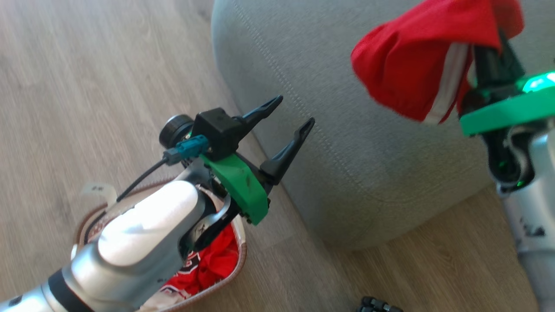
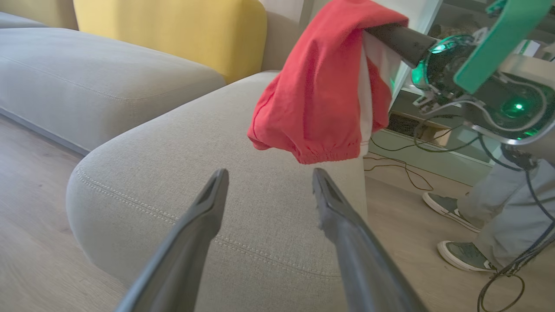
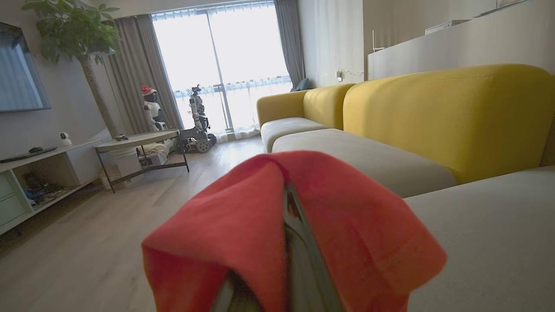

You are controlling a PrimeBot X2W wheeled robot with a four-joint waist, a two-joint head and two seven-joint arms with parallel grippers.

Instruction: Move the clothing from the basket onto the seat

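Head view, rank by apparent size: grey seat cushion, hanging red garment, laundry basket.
1. Large grey fabric seat cushion.
2. Red fabric garment with white stripe.
3. White plastic basket, brown rim; pale left arm hides most of it, so 2 versus 3 is unsure.

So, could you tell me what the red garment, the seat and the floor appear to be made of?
The red garment looks like soft, matte sports cloth: it drapes in folds, with a gathered hem. The seat is grey woven upholstery: visible weave and double stitching. The floor is pale wood or wood-look laminate, I cannot tell which: grain and plank joints show.
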